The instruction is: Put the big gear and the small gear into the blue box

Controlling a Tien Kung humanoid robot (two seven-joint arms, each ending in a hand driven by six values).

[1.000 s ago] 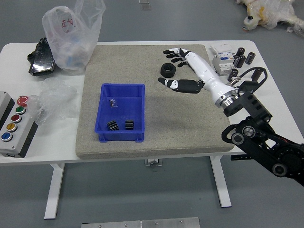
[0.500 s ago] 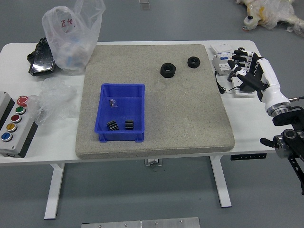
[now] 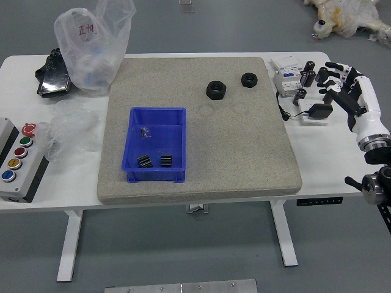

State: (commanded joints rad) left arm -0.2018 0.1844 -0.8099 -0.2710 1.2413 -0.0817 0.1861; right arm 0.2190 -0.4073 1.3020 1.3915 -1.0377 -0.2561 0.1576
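"Gears first: how do they lie?"

"Flat on the grey mat (image 3: 244, 152), toward its far edge, outside the blue box (image 3: 155, 176). The small gear (image 3: 248, 80) sits beyond the big gear (image 3: 215, 90) and to its right, the two apart. Each hole faces up; both are round, so I see no long axis."

"And the box?"

"Left part of the mat, open side up, long axis running near to far. Two ribbed black blocks (image 3: 145, 161) lie toward its near wall."

"What's changed?"

"Just the right hand (image 3: 365, 107). It reached over the mat earlier, partly hiding the small gear; then it swung out by the white carton (image 3: 287, 81). Now it's farther right, over the white surface (image 3: 330, 165) near its right edge. Gears and box haven't moved."

"Its fingers (image 3: 346, 100)?"

"Spread well open, a little bent, gripping nothing. Black cylinders (image 3: 310, 66) stand just left of them."
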